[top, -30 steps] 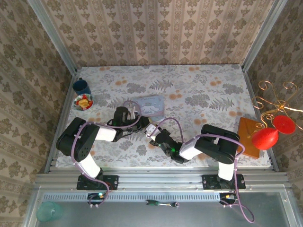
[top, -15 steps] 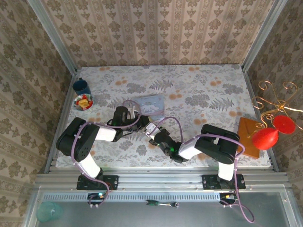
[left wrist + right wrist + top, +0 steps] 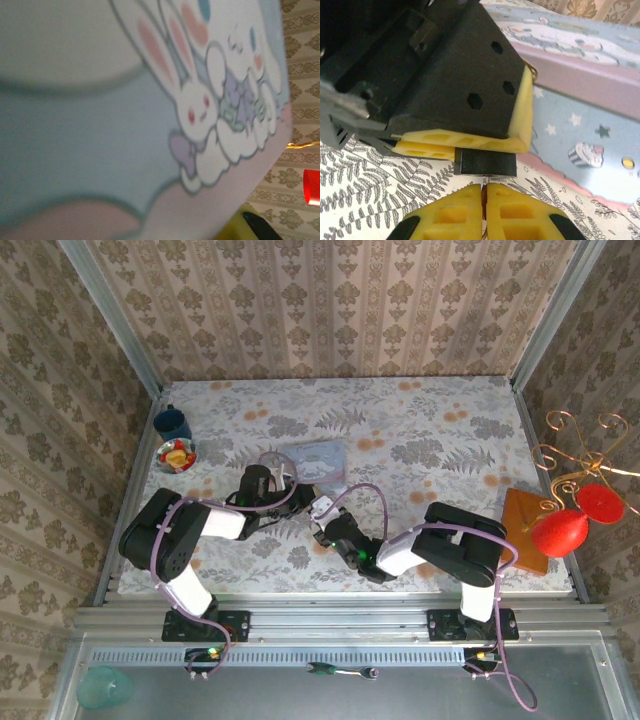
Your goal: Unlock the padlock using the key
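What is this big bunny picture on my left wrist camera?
Observer: From above, it's a pale blue box standing on the flowery table.
Operator: Is my claw holding anything?
Observer: The right wrist camera shows the left claw clamping a black block, likely the padlock.
Operator: Where's the other claw?
Observer: The right claw is shut, its tips pointing at that block from close by.

R gripper pads yellow; box blue/pink w/ bunnies (tablecloth floral).
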Robot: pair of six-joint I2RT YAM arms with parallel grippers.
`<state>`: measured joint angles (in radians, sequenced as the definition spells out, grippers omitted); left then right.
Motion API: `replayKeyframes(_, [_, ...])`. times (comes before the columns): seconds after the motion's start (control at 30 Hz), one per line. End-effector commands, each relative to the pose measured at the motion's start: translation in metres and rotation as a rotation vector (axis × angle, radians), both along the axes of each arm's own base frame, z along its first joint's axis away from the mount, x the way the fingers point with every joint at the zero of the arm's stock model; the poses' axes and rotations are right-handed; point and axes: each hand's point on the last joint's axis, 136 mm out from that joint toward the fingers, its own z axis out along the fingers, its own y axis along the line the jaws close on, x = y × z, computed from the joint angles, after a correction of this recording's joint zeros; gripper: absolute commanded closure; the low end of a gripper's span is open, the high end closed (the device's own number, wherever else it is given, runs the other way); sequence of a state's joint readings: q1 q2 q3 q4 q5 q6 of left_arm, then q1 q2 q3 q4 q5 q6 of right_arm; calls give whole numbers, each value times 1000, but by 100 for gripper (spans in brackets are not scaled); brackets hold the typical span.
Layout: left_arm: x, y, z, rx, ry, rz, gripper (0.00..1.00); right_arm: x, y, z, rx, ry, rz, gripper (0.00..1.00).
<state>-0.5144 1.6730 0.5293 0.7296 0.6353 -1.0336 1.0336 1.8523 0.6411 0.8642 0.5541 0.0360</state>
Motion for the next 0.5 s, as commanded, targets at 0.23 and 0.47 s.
replayKeyframes(0.23, [-4, 7, 5, 68, -42, -15, 100, 3, -5, -4, 436, 427, 1, 91])
replayKeyframes(0.47, [-3, 4, -3, 44, -12, -18, 99, 4, -2, -7, 475, 441, -8, 91])
